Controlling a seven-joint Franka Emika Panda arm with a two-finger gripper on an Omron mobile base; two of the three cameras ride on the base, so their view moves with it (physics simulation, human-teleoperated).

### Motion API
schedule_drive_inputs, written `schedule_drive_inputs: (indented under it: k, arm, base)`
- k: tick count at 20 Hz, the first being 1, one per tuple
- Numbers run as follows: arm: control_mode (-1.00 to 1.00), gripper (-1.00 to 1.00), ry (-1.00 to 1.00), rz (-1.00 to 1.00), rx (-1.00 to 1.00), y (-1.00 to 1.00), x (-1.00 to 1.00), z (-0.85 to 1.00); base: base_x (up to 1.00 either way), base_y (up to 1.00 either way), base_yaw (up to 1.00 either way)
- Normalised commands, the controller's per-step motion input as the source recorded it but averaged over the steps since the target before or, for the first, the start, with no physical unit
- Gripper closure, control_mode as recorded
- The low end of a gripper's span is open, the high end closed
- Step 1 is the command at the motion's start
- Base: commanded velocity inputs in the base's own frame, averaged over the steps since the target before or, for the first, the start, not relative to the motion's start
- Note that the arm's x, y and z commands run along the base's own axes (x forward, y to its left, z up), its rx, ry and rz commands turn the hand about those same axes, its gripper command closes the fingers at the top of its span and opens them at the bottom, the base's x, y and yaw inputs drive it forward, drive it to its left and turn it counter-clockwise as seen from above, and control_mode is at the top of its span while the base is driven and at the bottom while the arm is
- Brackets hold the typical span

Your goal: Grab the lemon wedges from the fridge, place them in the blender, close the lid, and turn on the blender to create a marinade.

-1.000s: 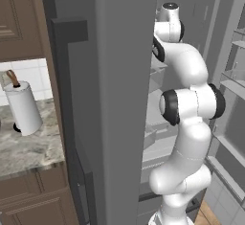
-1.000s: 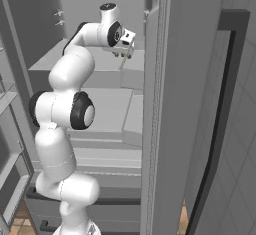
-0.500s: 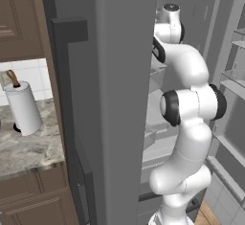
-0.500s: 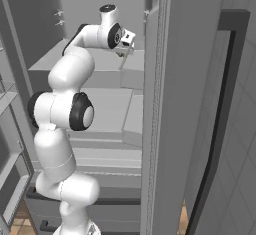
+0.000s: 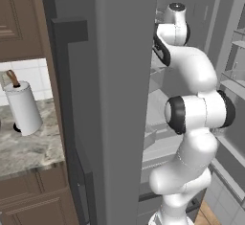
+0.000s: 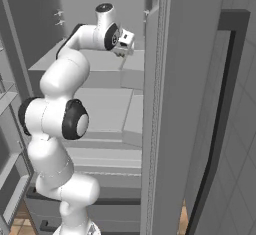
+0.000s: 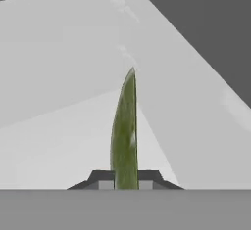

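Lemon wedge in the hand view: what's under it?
The lemon wedge stands on edge between the end effector fingertips, over a pale grey fridge shelf. The wedge's lower end is hidden, so shelf contact cannot be seen.

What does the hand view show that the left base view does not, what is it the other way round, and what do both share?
Hand view: a thin yellow-green lemon wedge standing on edge, pinched between the jaws of the gripper. Left base view: the paper towel roll on the stone counter, beside brown cabinets. Both: the grey inside of the fridge.
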Motion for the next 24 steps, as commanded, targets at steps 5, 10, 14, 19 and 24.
schedule_drive_inputs:
  k: [5, 10, 14, 19, 24]
  arm:
    - [-1.00, 1.00, -0.30, 0.01, 0.00, 0.02, -1.00, 0.00]
    - [-1.00, 1.00, -0.40, 0.03, 0.00, 0.08, -1.00, 0.00]
    - [-1.00, 1.00, -0.33, 0.01, 0.00, 0.13, -1.00, 0.05]
    - [-1.00, 1.00, -0.21, 0.07, -0.01, 0.30, -1.00, 0.14]
    - [-1.00, 1.00, -0.04, 0.12, -0.03, 0.34, -1.00, 0.29]
  base:
    - [0.00, 0.00, 0.00]
    - [0.00, 0.00, 0.00]
    - [0.00, 0.00, 0.00]
    - [0.00, 0.00, 0.00]
    - [0.00, 0.00, 0.00]
